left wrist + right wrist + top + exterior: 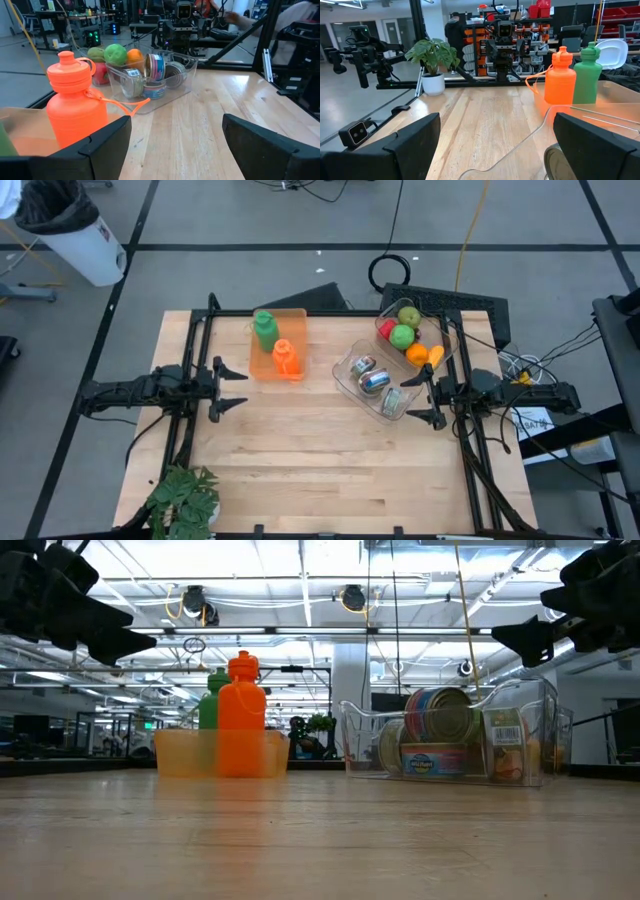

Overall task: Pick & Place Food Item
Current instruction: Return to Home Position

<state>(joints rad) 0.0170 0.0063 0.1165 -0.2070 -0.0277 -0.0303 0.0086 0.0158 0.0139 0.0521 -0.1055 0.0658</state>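
The food sits at the far right: apples and oranges in a clear bin (410, 332), and cans (372, 378) in a second clear bin (352, 385) just in front of it. My left gripper (238, 387) hangs open above the table's left side, pointing level toward the right. My right gripper (410, 398) hangs open at the right side, facing it, with its fingertips just over the can bin's near end. Neither has anything between its fingers. In the left wrist view the fruit (115, 54) and the cans (155, 70) show beyond the orange bottle (75, 102).
An orange tray (262, 368) at the far left centre holds a green bottle (264, 328) and an orange bottle (285, 358), both upright. A potted plant (185, 495) stands at the near left corner. Bare wood lies between the two grippers and toward the near edge.
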